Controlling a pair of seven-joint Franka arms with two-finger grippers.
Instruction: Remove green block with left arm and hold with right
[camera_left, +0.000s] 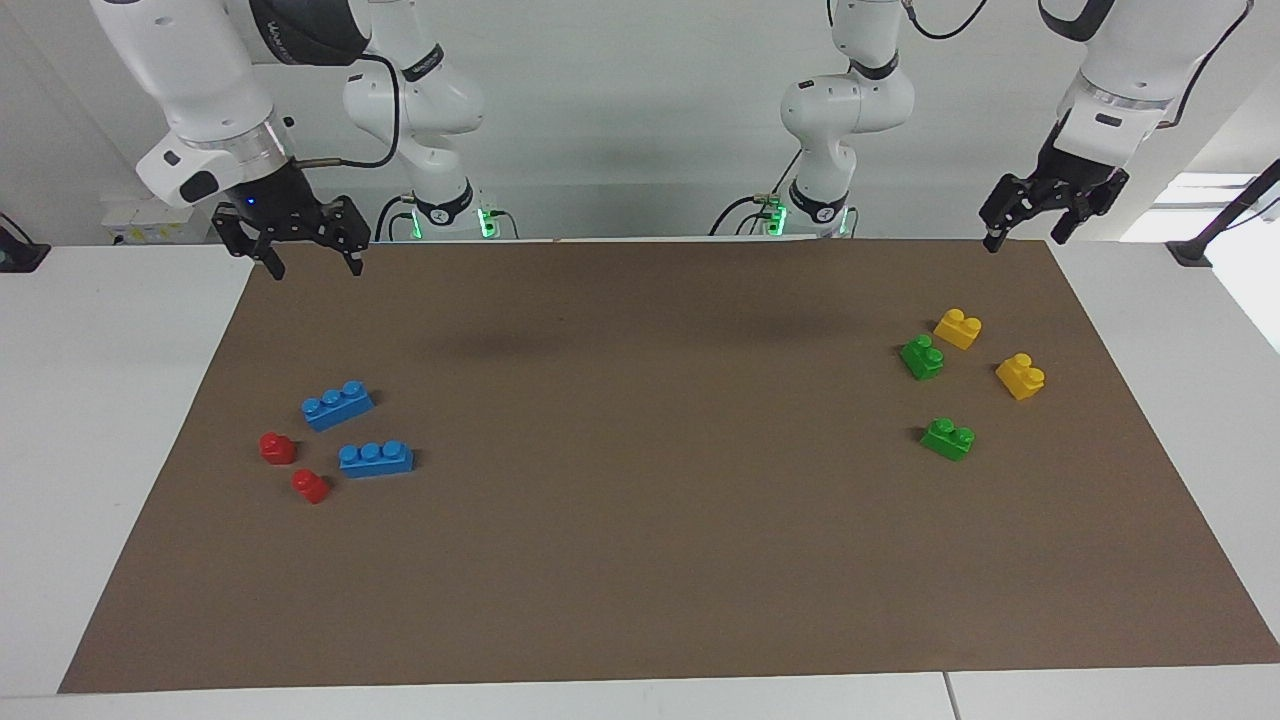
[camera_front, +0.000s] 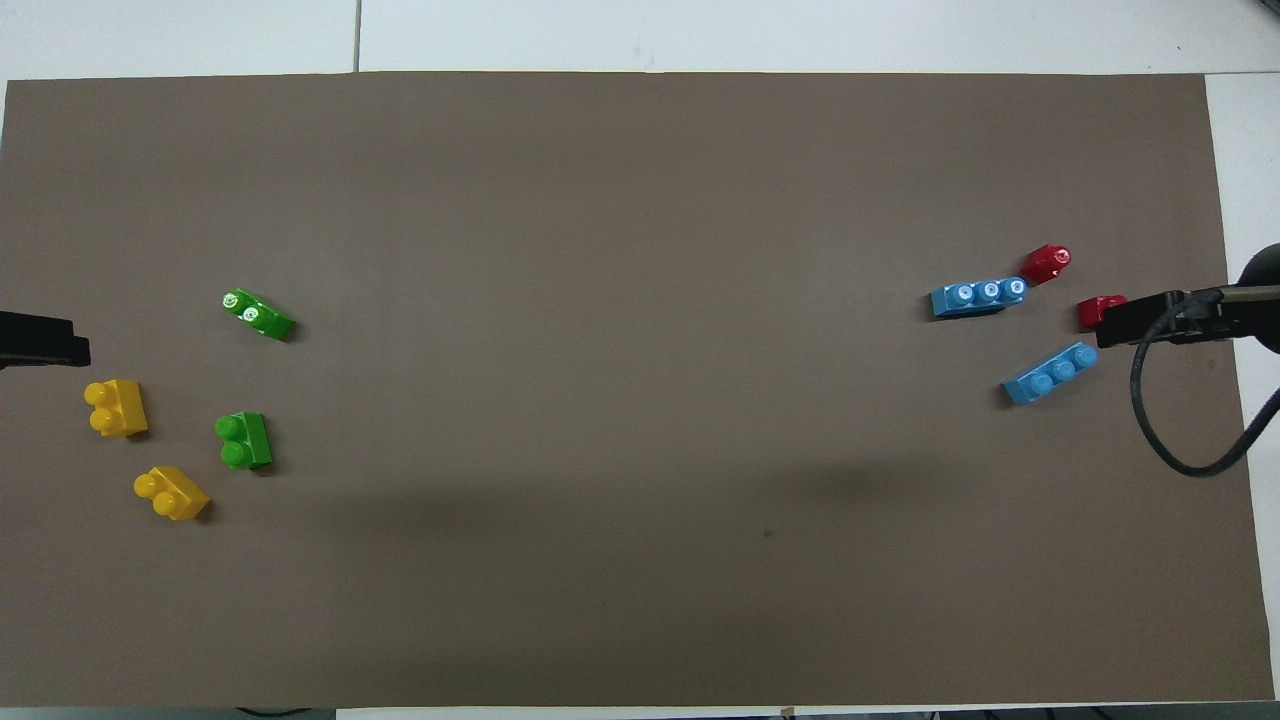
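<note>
Clearly green block (camera_left: 922, 357) lies apart from left gripper (camera_left: 1020, 222) fingers.

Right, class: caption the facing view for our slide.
Both arms raised, eight bricks untouched on the brown mat, two green blocks among them.

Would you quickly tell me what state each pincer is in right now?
Left pincer: open, holding nothing, raised over the mat's left edge.
Right pincer: open, holding nothing.
</note>
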